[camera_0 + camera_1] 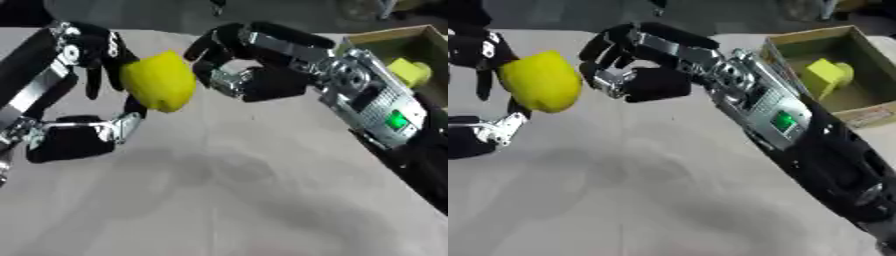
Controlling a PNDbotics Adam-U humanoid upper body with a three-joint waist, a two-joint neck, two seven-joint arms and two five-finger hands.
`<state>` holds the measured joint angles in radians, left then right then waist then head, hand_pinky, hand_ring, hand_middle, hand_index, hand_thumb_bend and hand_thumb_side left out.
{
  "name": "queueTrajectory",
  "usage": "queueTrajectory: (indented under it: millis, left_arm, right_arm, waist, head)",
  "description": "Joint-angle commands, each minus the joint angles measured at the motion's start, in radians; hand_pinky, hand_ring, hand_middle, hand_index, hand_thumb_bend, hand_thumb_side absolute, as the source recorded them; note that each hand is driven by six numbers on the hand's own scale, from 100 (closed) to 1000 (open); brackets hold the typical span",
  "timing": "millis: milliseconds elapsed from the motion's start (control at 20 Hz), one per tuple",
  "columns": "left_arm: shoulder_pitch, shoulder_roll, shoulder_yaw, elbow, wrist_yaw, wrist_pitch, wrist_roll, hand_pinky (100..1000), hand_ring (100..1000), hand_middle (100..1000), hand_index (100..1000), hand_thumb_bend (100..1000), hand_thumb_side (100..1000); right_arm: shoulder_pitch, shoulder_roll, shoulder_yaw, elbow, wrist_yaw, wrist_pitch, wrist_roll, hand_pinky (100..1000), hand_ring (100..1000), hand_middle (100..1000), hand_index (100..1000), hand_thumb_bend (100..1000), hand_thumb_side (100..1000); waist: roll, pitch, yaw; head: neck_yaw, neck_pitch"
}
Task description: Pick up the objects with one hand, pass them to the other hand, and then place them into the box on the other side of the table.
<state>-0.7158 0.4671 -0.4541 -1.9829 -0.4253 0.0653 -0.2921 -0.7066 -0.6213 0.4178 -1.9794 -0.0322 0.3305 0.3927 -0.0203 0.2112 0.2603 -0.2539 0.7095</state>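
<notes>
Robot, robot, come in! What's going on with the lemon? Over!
Left hand holding lemon above table. Right hand curled beside it, empty. Box at right holds a yellow thing. Nothing between.

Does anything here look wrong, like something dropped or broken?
Nothing stands out. The left hand holds a yellow lemon-like object above the table, the right hand curls empty beside it, and another yellow object sits in the cardboard box.
</notes>
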Motion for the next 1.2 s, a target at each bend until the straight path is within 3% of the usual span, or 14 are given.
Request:
queueTrajectory:
  millis: [50, 300, 850, 1050, 1200]
  left_arm:
    - [-0.023, 0.015, -0.001, -0.016, -0.051, -0.029, -0.034, 313, 459, 477, 568, 100, 100]
    - [-0.016, 0.014, -0.001, -0.003, -0.095, -0.051, -0.05, 314, 459, 477, 568, 100, 100]
    - [0.001, 0.021, 0.004, 0.028, -0.173, -0.072, -0.036, 329, 465, 482, 571, 100, 100]
    - [0.001, 0.019, 0.005, 0.031, -0.193, -0.077, -0.026, 331, 466, 482, 571, 100, 100]
    - [0.002, 0.017, 0.005, 0.031, -0.207, -0.083, -0.023, 334, 467, 482, 572, 102, 100]
  right_arm:
    - [-0.029, -0.014, 0.004, -0.02, -0.041, 0.04, 0.044, 834, 824, 772, 798, 151, 808]
    - [-0.042, -0.017, 0.004, -0.02, -0.124, 0.097, 0.063, 831, 834, 773, 797, 212, 873]
    - [-0.034, -0.031, -0.007, -0.021, -0.231, 0.101, 0.017, 854, 842, 770, 800, 267, 873]
    - [-0.035, -0.033, -0.012, -0.021, -0.207, 0.081, 0.04, 867, 851, 777, 803, 259, 848]
    - [-0.037, -0.033, -0.01, -0.021, -0.179, 0.072, 0.066, 878, 853, 771, 793, 263, 755]
  waist:
    - [0.006, -0.012, 0.002]
    - [0.005, -0.01, 0.001]
    - [0.003, -0.007, 0.0]
    - [0.003, -0.007, -0.001]
    - [0.003, -0.007, -0.002]
  head:
    - [-0.005, -0.011]
    - [-0.006, -0.013]
    - [-0.002, -0.018]
    - [-0.001, -0.018]
    - [-0.001, -0.019]
